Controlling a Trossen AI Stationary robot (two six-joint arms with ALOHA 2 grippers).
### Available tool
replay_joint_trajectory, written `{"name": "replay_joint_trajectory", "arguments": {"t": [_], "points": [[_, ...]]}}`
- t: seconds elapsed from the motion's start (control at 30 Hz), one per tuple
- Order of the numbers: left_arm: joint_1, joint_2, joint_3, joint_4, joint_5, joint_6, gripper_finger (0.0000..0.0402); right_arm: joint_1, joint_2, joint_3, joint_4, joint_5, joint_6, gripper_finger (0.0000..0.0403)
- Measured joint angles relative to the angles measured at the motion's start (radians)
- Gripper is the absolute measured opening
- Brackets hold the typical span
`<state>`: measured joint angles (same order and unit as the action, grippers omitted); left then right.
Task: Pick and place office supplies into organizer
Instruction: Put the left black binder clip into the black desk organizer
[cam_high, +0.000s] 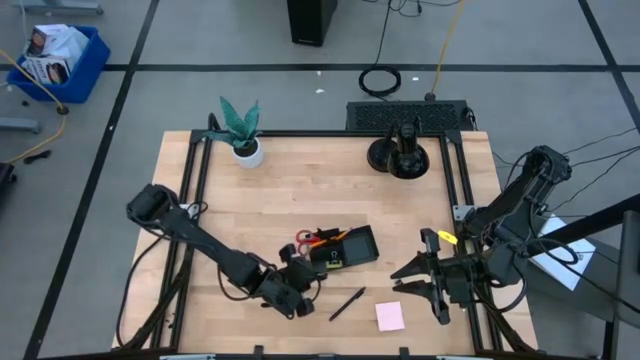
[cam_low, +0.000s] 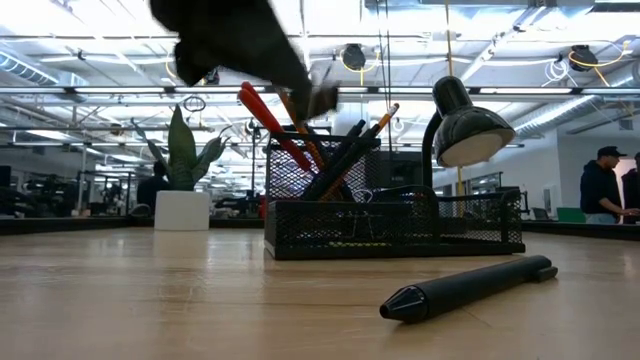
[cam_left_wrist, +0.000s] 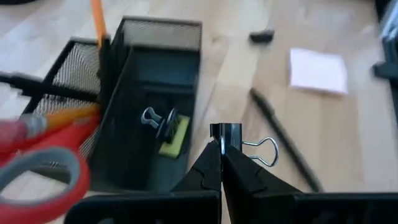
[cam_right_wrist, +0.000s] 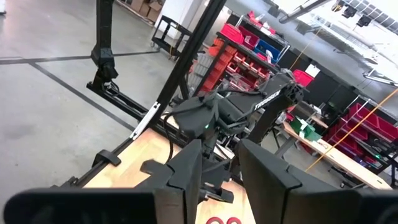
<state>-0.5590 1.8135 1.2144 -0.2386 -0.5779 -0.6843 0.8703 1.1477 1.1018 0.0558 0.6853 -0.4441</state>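
The black mesh organizer (cam_high: 345, 248) stands mid-table and holds red-handled scissors (cam_left_wrist: 43, 155), orange pencils (cam_left_wrist: 96, 18) and pens upright. Its low compartment (cam_left_wrist: 155, 106) contains a black clip (cam_left_wrist: 160, 119) and a yellow-green piece (cam_left_wrist: 176, 137). My left gripper (cam_left_wrist: 221, 146) hovers just near of the organizer, shut on another black binder clip (cam_left_wrist: 227, 132). A black pen (cam_high: 347, 303) and a pink sticky-note pad (cam_high: 390, 316) lie on the table near the front edge. My right gripper (cam_high: 412, 282) waits open at the right, above the table. My left gripper pinches the binder clip's black body (cam_left_wrist: 225, 130) between its two fingertips. The fingers slant downward, coming from the table's left side. The clip is lifted clear of the table beside the organizer's low compartment, and its wire loop (cam_left_wrist: 264, 152) sticks out sideways.
A plant in a white pot (cam_high: 243, 135) stands at the far left and a black desk lamp at the far right. A small dark piece (cam_left_wrist: 261, 35) lies on the wood beyond the pen. Bare wood stretches left of the organizer.
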Motion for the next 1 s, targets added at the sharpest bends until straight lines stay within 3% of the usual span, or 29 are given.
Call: {"name": "replay_joint_trajectory", "arguments": {"t": [0.37, 1.0], "points": [[0.04, 0.075, -0.001, 0.05, 0.002, -0.012, 0.0, 0.0, 0.0, 0.0, 0.0, 0.0, -0.006, 0.01], [0.056, 0.08, 0.001, 0.036, 0.001, -0.082, 0.0, 0.0, 0.0, 0.0, -0.003, -0.001, -0.01, 0.01]]}}
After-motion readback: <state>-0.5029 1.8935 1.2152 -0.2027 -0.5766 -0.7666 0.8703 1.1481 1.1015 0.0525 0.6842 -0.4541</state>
